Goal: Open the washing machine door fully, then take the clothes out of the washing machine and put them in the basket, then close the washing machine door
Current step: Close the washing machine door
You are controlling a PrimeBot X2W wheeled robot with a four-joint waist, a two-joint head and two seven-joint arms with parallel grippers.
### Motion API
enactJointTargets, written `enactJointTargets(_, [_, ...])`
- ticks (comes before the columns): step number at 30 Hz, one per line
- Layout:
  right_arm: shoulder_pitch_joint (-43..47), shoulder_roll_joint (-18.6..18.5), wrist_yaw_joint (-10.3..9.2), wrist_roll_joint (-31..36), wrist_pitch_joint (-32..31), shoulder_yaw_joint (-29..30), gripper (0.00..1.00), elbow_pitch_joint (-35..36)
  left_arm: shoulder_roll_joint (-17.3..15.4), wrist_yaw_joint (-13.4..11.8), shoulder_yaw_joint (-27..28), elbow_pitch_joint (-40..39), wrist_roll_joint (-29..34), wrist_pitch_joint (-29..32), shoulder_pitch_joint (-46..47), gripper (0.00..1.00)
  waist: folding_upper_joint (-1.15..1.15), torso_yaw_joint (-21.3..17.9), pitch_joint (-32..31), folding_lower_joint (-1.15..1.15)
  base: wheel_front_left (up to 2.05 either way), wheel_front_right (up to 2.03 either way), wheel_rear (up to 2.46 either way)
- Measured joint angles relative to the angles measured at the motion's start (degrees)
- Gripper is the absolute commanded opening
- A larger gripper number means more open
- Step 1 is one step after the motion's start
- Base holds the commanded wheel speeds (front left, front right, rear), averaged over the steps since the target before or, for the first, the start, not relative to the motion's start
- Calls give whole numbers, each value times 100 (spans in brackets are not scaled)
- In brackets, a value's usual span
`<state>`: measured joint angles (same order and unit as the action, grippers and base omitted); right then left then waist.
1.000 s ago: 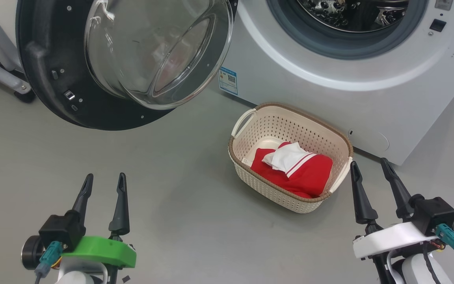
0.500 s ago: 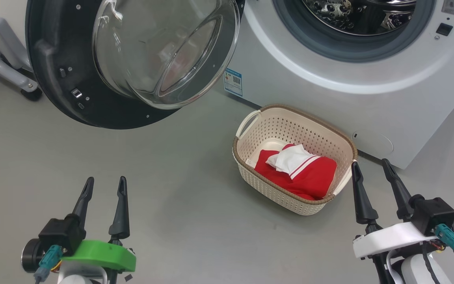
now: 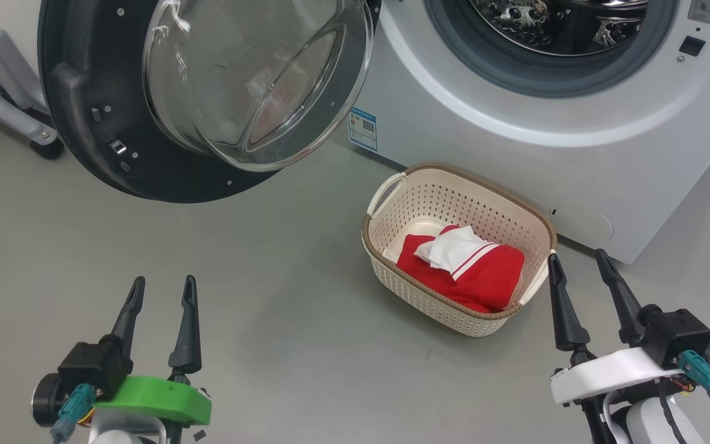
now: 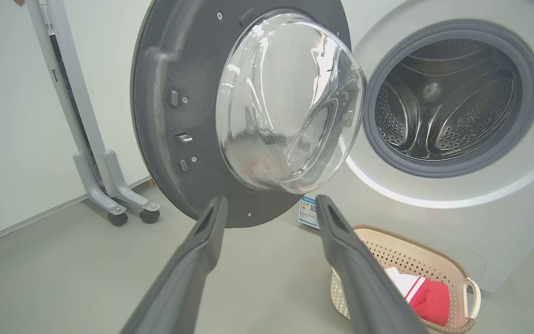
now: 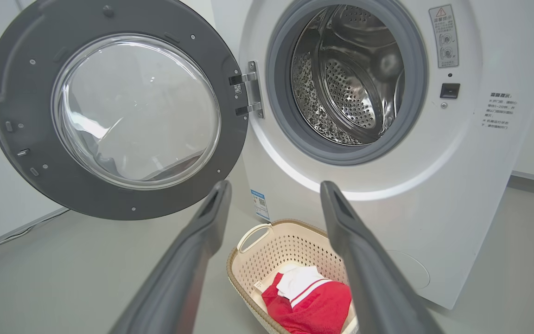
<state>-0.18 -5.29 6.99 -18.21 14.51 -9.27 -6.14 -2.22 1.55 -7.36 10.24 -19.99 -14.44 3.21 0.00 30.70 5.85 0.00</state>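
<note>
**Clothes [image 3: 484, 274] lie in the basket [image 3: 453, 200]; washing machine door [image 3: 84, 123] stands wide open**

Closest to me, both arms are held well above the grey floor [image 3: 269, 277]. The left end effector [image 3: 163, 280], on a green mount, has its two dark fingers spread apart with nothing between them. The right end effector [image 3: 577, 256], on a white mount, is spread the same way and holds nothing. Its inner fingertip only lines up with the basket's near handle in the head view; they do not touch.

Just past them, the cream basket stands on the floor close against the front of the washing machine [image 3: 484, 160]. The red clothes, with a white panel and striped trim, lie bunched in its bottom.

Farther back, the door is swung out to the left of the opening, its glass bowl bulging into the room. A small blue label [image 3: 362, 128] shows at the machine's lower corner beside it.

The head view cuts the opening off at its top edge. The right wrist view takes in the whole perforated steel drum [image 5: 350, 88] inside its grey gasket [image 5: 278, 83], along with the metal hinge [image 5: 248, 93] joining door to cabinet. The left wrist view adds a pale stand on castors [image 4: 109, 185] by the wall beyond the door.
</note>
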Motion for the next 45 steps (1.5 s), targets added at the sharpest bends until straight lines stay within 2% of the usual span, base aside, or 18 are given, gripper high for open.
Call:
enactJointTargets(18, [-4, 11, 0, 0, 0, -8, 100, -3, 0, -18, 115, -47, 11, 0, -2, 100, 0, -54, -13, 0, 0, 0, 0])
enactJointTargets(19, [-5, 11, 0, 1, 0, -19, 100, -3, 0, -18, 148, -57, 12, 1, -4, 68, 0, -61, -11, 0, 0, 0, 0])
enactJointTargets(20, [-14, 11, 0, 0, 0, -46, 100, -3, 0, -23, 187, -79, 32, 0, -10, 0, 0, -72, -5, 0, 0, 0, 0])
enactJointTargets(27, [-63, 18, 0, 3, 0, -110, 100, -1, -7, -25, 439, -288, 69, 0, -32, 0, 0, -193, 109, 0, 0, 0, 0])
enactJointTargets(31, [-72, -14, 0, 18, -1, -143, 100, 0, -129, -25, 656, -459, 81, 0, -7, 0, 0, -264, 190, 0, 0, 0, 0])
enactJointTargets(38, [-181, -91, 0, 49, -16, -186, 100, 65, -839, -25, 1325, -898, 120, -1, 392, 0, 0, -494, 423, 0, 0, 0, 0])
enactJointTargets(45, [-327, -215, 0, 115, -110, -248, 100, 199, -1818, -56, 2268, -1240, 80, -10, 1107, 0, 0, -756, 731, 0, 0, 0, 0])
